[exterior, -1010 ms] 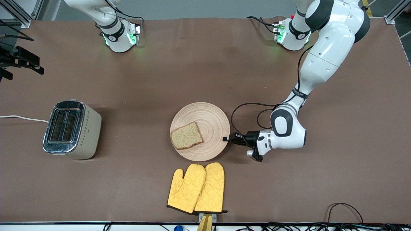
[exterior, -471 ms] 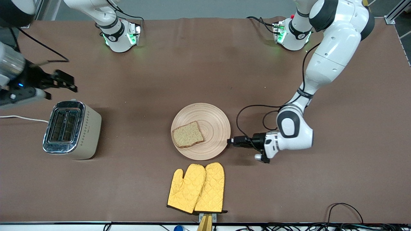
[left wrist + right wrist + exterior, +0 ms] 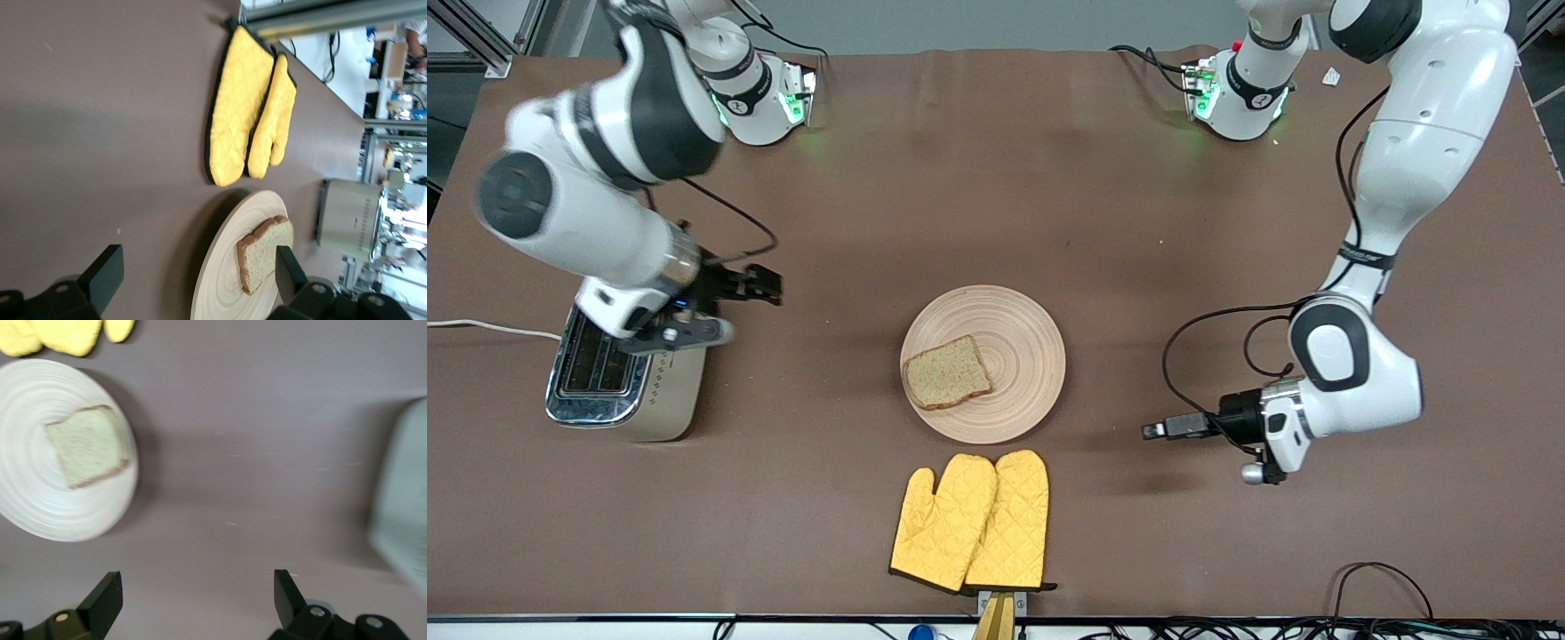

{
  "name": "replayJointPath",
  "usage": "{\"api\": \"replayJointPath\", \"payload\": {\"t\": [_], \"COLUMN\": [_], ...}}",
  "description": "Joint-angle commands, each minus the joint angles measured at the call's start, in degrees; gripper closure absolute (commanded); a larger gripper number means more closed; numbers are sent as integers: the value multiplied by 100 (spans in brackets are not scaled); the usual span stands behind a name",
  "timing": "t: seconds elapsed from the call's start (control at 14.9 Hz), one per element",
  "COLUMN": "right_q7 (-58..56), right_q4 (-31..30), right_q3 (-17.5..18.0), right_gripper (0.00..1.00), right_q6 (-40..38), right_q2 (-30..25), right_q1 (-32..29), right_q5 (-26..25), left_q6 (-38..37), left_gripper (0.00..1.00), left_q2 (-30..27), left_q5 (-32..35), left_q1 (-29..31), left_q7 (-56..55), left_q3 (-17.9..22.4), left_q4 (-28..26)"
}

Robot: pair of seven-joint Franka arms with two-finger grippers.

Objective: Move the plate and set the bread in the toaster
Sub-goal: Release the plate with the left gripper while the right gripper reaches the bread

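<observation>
The bread (image 3: 946,372) is lying flat on the plate (image 3: 1014,338), which is sitting near the middle of the surface, a little toward the front edge, just beside a pair of yellow oven mitts (image 3: 971,520) at that edge. The toaster (image 3: 624,360) is standing toward the right arm's end, both slots looking empty. The right gripper (image 3: 769,284) is hanging over bare surface between toaster and plate, fingers spread and empty, with the bread lying toward the middle from it. The left gripper (image 3: 1154,431) is hovering low, well apart from the plate on the left arm's side, fingers spread, holding nothing. Judgement: the right arm is better placed to carry bread to the toaster.
</observation>
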Motion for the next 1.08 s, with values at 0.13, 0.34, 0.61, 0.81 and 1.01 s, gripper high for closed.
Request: {"api": "replayJointPath", "payload": {"t": [0.13, 0.34, 0.61, 0.81, 1.01], "right_q7": [177, 177, 98, 133, 90], "right_q4": [-494, -415, -274, -274, -195], "right_q3": [-59, -50, -50, -50, -59], "right_gripper": [0, 1, 2, 3, 17], "right_q6": [1399, 2076, 2621, 3332, 3660], "right_q2": [500, 870, 1301, 1687, 1969], "right_q1": [478, 548, 820, 1189, 1383], "right_q5": [458, 493, 458, 467, 423], "left_q6": [-368, -386, -1069, -1571, -2028], "left_gripper": [0, 0, 0, 0, 0], "left_q2": [-564, -916, -1399, -1716, -2041], "left_q5": [842, 1729, 2757, 3767, 4648], "left_q1": [24, -81, -116, -239, -266], "left_q7": [-1839, -3089, -3899, -4374, -4375], "left_q3": [-11, -46, -55, -64, -64], "left_q4": [227, 227, 219, 219, 219]}}
